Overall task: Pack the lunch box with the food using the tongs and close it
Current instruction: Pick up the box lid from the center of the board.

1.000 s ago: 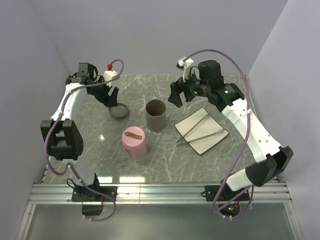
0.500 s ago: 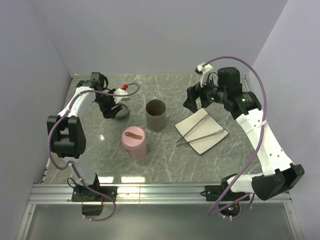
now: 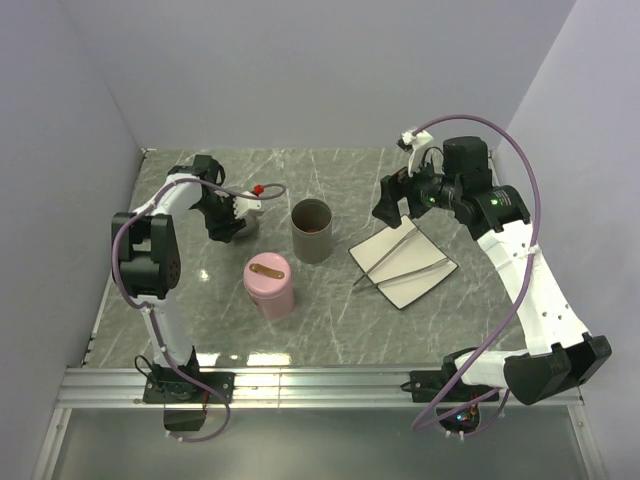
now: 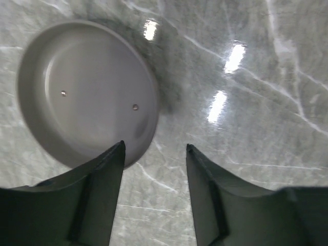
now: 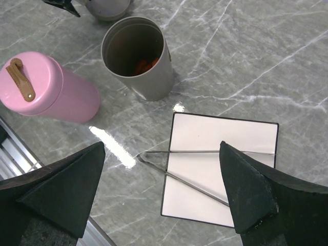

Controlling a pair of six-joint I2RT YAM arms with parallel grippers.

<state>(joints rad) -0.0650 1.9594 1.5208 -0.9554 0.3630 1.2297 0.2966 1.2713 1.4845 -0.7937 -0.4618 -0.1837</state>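
The lunch box's grey cylindrical tub [image 3: 312,230] stands open mid-table; orange food [image 5: 147,65] shows at its bottom, the rest of the food is hidden. The slim silver tongs [image 3: 402,257] lie in a V across the white plate [image 3: 425,280], joined end poking off its left edge. My right gripper [image 5: 161,146] hangs open above the plate's far corner, the tongs [image 5: 195,177] below it and nothing between its fingers. My left gripper [image 4: 155,148] is open low over the table beside a round grey lid [image 4: 87,92], its left finger [image 4: 102,195] overlapping the lid's rim.
A pink cylinder [image 3: 270,285] with a tan latch on top stands left of the grey tub [image 5: 136,56], near the front. The grey lid [image 3: 246,230] lies at the back left, mostly under my left gripper [image 3: 228,225]. Walls enclose three sides.
My left gripper has moved down onto the lid's edge, its jaws narrowing. My right arm has shifted right and now hovers over the plate with jaws spread wider.
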